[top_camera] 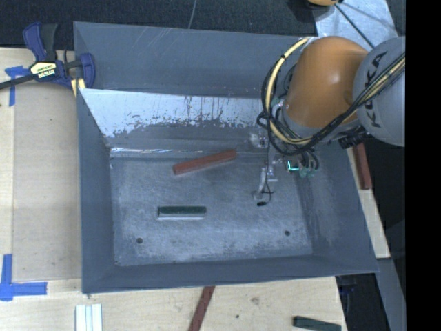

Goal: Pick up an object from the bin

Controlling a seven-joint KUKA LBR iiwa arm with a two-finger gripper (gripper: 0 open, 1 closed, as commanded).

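Observation:
My gripper [263, 193] hangs over the right half of the bin floor, its thin fingers pointing down with nothing visible between them. A reddish-brown flat stick [204, 163] lies tilted near the back of the floor, to the left of the gripper. A dark green bar [181, 212] lies level on the floor, lower left of the gripper and well apart from it.
The arm with its orange dome and cables reaches in over the bin's right back corner. The bin's sloped walls rise on all sides; the right wall is close to the gripper.

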